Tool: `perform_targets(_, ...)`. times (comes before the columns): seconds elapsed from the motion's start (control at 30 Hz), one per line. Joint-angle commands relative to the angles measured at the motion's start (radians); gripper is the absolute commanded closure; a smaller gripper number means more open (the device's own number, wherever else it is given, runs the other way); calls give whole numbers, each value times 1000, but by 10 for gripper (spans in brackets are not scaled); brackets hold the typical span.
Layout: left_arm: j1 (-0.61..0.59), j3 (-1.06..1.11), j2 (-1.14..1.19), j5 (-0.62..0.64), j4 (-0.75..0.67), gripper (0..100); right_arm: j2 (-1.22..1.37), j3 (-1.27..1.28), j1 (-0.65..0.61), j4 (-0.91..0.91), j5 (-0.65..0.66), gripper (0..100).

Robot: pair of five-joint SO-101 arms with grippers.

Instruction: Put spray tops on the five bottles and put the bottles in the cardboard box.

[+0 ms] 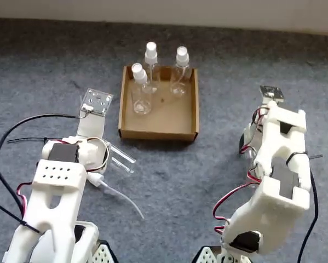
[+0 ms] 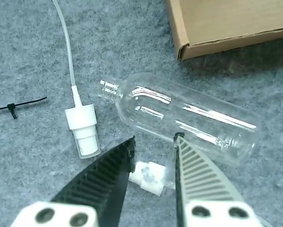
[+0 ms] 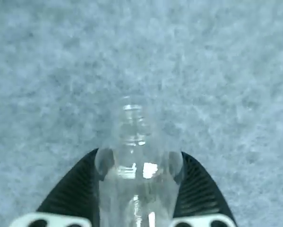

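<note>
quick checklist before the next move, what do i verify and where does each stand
1. Grip: right gripper shut on held bottle: ok.
2. Neck of held bottle bare, ready for a top: ok.
3. Other arm: left gripper open above lying bottle: ok.
4. Loose spray top, tube attached, beside that bottle's neck: ok.
5. Room in cardboard box in front of the three capped bottles: ok.
6. Whether the white piece under the left gripper is a second top: cannot tell.
</note>
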Motion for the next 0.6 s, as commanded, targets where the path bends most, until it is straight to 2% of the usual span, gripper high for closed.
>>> perform_targets(0.0,-13,-5,-36,6,-8,870,-28,-97,15,39,43,910)
perform_targets(0.17,-84,-28,-36,6,-8,867,-44,-93,10,59,89,800)
perform_targets(0.3,-206,-93,-30,6,-6,867,-42,-94,-2,67,92,800)
perform_targets(0.43,-266,-85,-27,6,-14,867,-41,-93,-2,65,92,809)
perform_targets(0.57,-309,-71,-25,6,-26,867,-41,-93,2,65,92,896)
